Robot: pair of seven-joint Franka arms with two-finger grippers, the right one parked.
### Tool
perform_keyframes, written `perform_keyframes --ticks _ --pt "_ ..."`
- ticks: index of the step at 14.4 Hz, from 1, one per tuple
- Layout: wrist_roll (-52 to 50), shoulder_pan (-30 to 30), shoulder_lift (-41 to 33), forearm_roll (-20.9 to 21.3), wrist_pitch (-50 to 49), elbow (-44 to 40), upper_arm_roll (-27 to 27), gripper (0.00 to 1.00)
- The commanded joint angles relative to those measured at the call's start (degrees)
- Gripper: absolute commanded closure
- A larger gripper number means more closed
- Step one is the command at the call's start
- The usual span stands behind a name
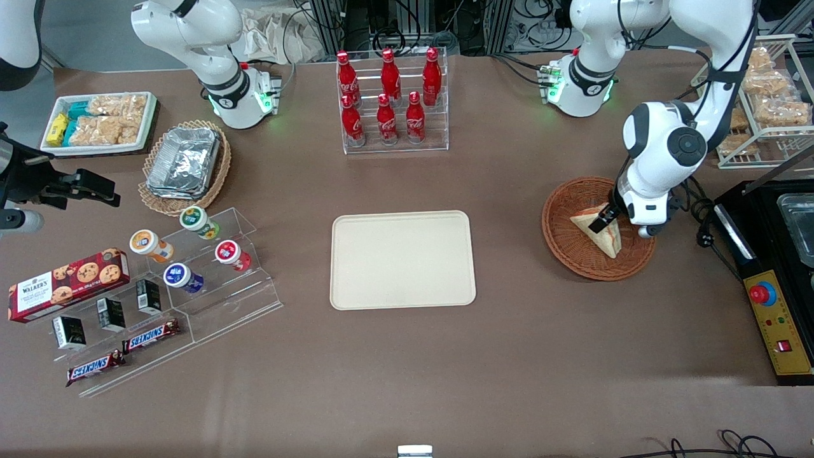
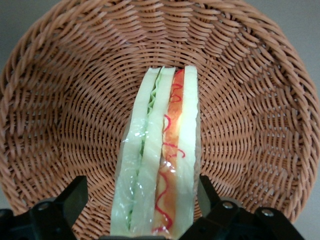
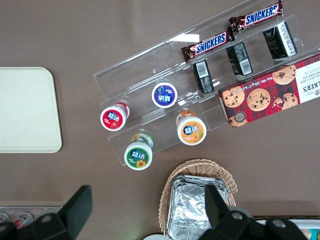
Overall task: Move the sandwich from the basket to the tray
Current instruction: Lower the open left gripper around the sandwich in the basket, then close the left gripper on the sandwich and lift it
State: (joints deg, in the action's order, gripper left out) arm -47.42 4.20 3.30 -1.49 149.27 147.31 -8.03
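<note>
Inside basket (image 1: 572,210): sandwich (image 1: 598,234) | gripper (image 1: 603,219) open astride it | tray (image 1: 402,259) bare

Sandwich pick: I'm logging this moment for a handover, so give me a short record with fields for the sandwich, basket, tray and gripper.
sandwich: wrapped wedge standing on edge in the basket, filling stripe facing the wrist camera
basket: reddish-brown wicker, toward the working arm's end of the table
tray: cream, nothing on it, beside the basket
gripper: down in the basket, fingers open, one on each side of the sandwich, left one clearly apart from it
task stage: sandwich not yet lifted
</note>
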Motion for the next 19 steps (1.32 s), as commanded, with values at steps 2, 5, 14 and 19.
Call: perform_keyframes --ticks 2,5,14,19 --pt "-1.1 0.2 1.5 -0.3 5.4 1.4 -0.4 0.84" --pt "-2.8 0.2 0.9 -0.4 5.2 0.8 -0.4 1.00" --pt "10.3 0.3 -9.3 -0.1 -21.2 -11.1 -0.1 1.00" --pt "21.3 -0.4 -7.1 1.7 -51.9 -38.2 -2.8 1.00"
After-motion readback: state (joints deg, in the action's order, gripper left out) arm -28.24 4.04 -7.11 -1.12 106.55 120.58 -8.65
